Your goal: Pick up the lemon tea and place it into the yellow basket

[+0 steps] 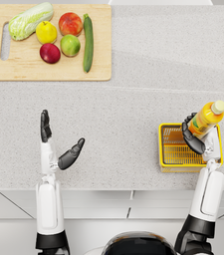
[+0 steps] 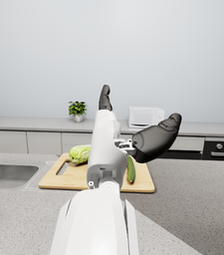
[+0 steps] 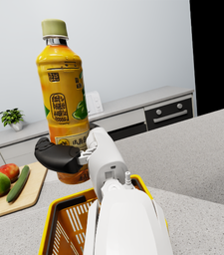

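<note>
Bottle of lemon tea, orange plastic with pale green cap (image 3: 63,99), gripped low on body by my right hand (image 3: 66,157); held above yellow wire basket (image 1: 175,149), over its 1 o'clock corner. Long axis near upright in right wrist view, cap up. Step: carry done, placing not yet. Next, I judge: lower into basket, then let go. My left hand (image 1: 58,144) spread apart, holding nothing.
</note>
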